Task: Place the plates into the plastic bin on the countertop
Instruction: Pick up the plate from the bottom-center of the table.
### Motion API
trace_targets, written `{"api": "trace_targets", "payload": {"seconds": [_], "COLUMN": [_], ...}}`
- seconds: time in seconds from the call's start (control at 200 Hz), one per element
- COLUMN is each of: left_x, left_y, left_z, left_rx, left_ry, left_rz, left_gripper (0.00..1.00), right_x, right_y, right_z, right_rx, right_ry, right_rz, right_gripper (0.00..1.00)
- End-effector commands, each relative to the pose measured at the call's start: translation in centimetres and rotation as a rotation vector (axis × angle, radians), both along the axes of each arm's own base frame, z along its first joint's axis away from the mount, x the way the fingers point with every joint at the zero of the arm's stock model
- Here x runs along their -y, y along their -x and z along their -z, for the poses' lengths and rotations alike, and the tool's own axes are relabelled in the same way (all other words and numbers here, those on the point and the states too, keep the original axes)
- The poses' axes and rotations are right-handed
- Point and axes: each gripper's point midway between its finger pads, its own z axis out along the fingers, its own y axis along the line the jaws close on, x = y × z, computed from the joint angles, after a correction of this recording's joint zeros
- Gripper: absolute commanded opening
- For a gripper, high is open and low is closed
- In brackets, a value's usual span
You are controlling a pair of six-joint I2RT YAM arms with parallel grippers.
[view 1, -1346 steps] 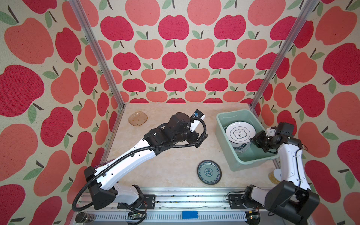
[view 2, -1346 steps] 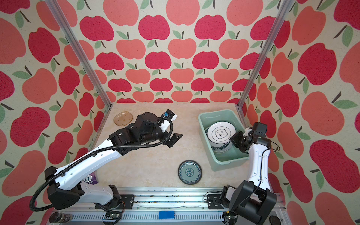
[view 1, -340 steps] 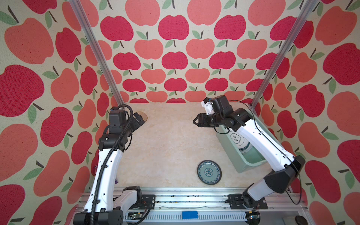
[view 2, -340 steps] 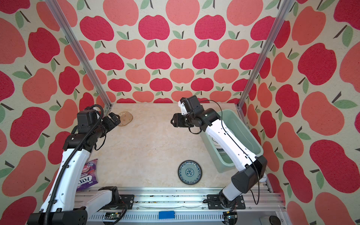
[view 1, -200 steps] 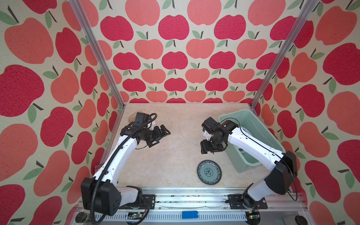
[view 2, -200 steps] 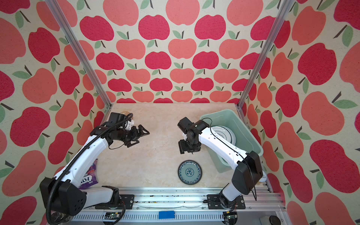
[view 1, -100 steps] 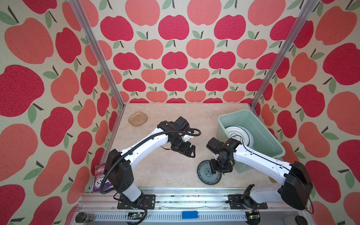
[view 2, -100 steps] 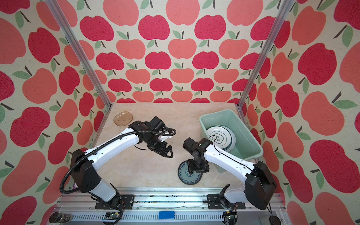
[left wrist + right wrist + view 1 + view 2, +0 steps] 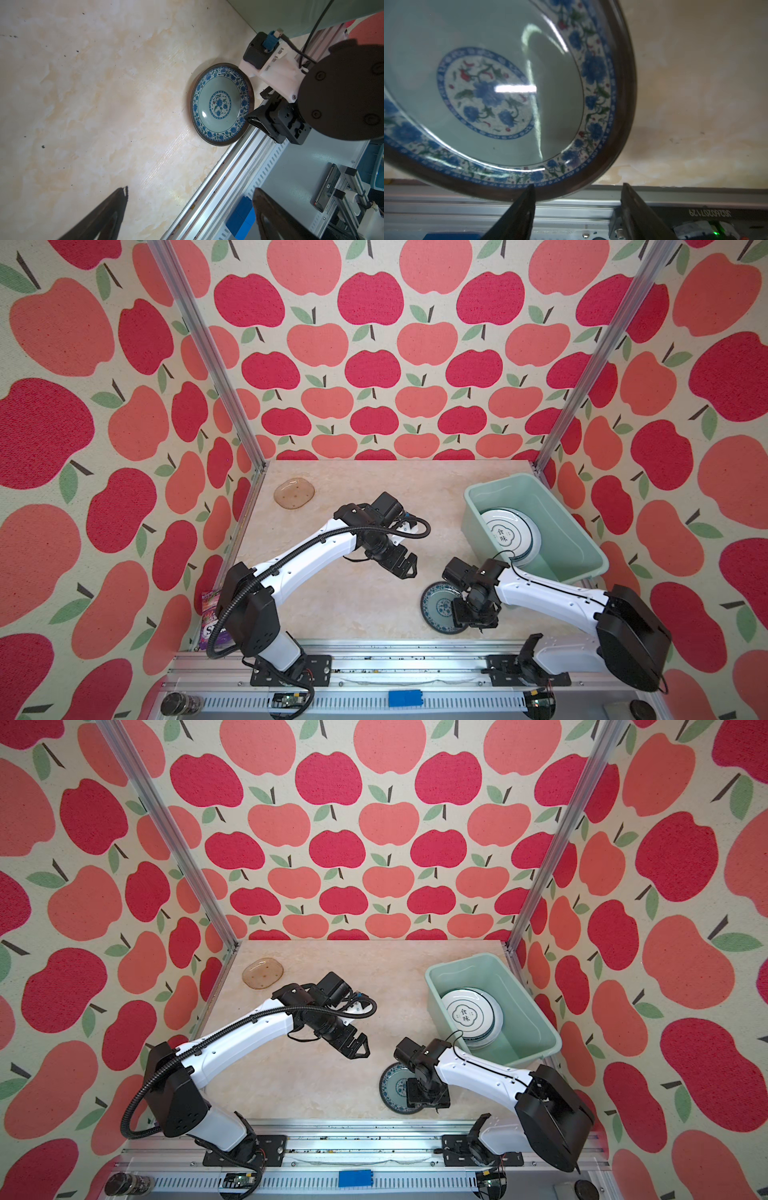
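Right wrist view alone shows my right pincer [image 9: 577, 185] half-parted beside the five-o'clock teal plate [image 9: 488, 83]; left pincer [image 9: 191, 188] spread wide, empty.

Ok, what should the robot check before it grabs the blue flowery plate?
1. The right pincer is open: ok.
2. The rim of the teal plate sits inside that pincer: cannot tell.
3. The teal plate lies flat on the countertop: ok.
4. The left pincer is out of the way: ok, it is open and apart from the plate.
5. The plastic bin has room: ok, there is bare floor beside the white plate.
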Motion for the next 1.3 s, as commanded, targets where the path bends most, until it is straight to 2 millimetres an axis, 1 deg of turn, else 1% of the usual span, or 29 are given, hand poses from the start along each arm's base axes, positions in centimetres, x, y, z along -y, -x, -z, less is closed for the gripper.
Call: {"api": "trace_targets", "payload": {"seconds": [0.0,0.145,0.285,0.385,0.47,0.57,0.67,0.87,0.985,1.101,1.231,1.296], "left_x": [0.1,0.1,-0.2,-0.4,-0.7,-1.3,-2.7,-7.3,-9.3,-10.2,-10.2,-10.2], "left_y": [0.0,0.1,0.3,0.2,-0.3,-0.8,-1.3,-3.0,-3.5,-3.7,-3.6,-3.5], "left_z": [-1.0,-1.2,-1.4,-1.4,-1.5,-1.8,-1.9,-1.7,-1.5,-1.2,-0.7,-0.5], "left_rx": [0.051,0.057,0.065,0.071,0.081,0.080,0.073,0.053,0.026,0.018,0.011,0.009], "left_ry": [0.016,0.013,0.007,0.003,-0.002,0.014,0.027,0.096,0.151,0.168,0.163,0.162], "left_rz": [0.015,0.013,0.009,-0.002,-0.042,-0.100,-0.172,-0.395,-0.495,-0.537,-0.534,-0.533], "left_gripper": [0.97,0.98,0.98,0.98,0.98,0.98,0.98,0.98,0.99,0.99,0.99,0.99], "right_x": [-1.3,-1.7,-2.0,-3.0,-3.9,-5.5,-7.4,-10.7,-12.0,-12.5,-12.6,-12.5], "right_y": [-1.0,-1.3,-2.3,-3.6,-4.7,-5.9,-7.1,-9.2,-9.9,-10.1,-10.2,-10.3], "right_z": [0.3,1.3,1.0,0.6,0.3,0.4,0.5,0.8,1.3,1.9,2.1,2.2], "right_rx": [0.052,0.053,0.088,0.104,0.105,0.094,0.081,0.062,0.043,0.022,0.011,0.011], "right_ry": [-0.058,-0.091,-0.114,-0.137,-0.136,-0.134,-0.141,-0.168,-0.185,-0.195,-0.211,-0.219], "right_rz": [0.036,0.065,0.073,0.067,0.044,0.005,-0.032,-0.079,-0.091,-0.089,-0.083,-0.075], "right_gripper": [0.67,0.67,0.66,0.65,0.64,0.63,0.59,0.53,0.48,0.41,0.34,0.29]}}
